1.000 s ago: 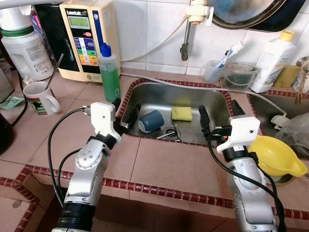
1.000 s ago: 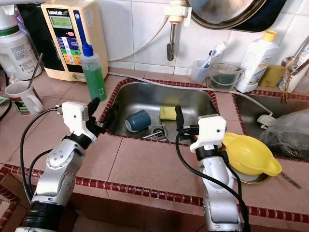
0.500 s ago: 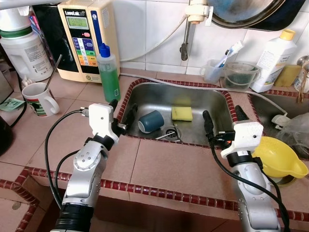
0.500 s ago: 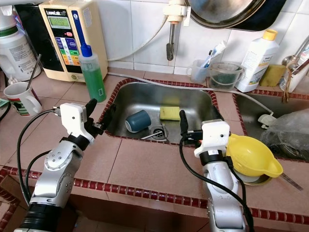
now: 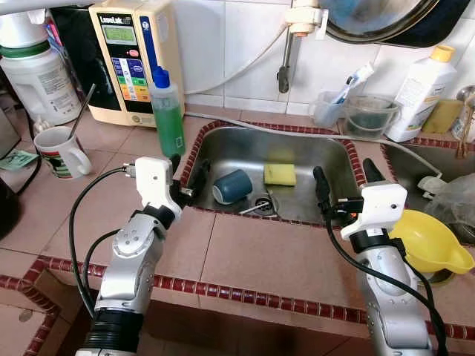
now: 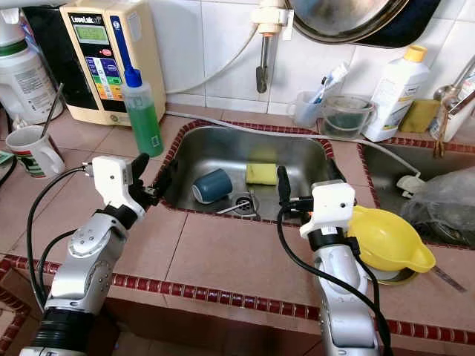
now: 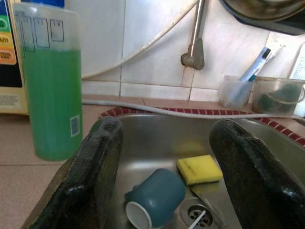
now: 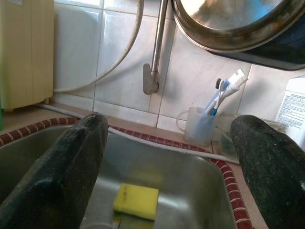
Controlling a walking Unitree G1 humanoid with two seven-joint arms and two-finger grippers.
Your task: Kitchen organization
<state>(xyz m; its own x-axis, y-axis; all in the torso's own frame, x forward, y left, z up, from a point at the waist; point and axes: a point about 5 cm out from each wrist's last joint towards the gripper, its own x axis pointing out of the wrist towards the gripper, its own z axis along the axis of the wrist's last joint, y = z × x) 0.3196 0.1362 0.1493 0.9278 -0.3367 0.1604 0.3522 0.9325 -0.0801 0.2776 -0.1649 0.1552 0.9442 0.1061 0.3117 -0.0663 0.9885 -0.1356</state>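
Fingers of both the left gripper (image 5: 187, 169) and right gripper (image 5: 345, 180) are spread, empty. If grabbed off-centre, the tipped cup (image 5: 231, 185) could roll toward the sponge (image 5: 279, 174).

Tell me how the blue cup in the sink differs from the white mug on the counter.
The dark blue cup lies tipped on its side in the steel sink, by the drain; the white printed mug stands upright on the tiled counter, far to the robot's left. The blue cup shows only part of a handle and looks empty; the white mug has a handle and a utensil standing in it. Both are small drinking cups.
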